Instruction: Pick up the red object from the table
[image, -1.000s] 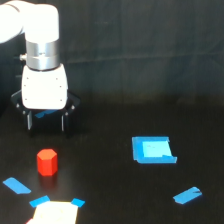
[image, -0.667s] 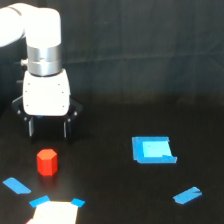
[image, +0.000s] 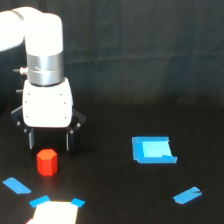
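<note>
Red object (image: 47, 161): I judge it light, rigid, matte; take opposite flats. Gripper (image: 49, 145) at its 12 o'clock, fingers spread, empty.

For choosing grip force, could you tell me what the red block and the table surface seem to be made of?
The red block looks like matte plastic or painted wood: flat, even colour on its faces and no shine, so which one is open. The table looks like a black, slightly glossy sheet; it gives a faint reflection of the block, and the blur hides any texture.
</note>
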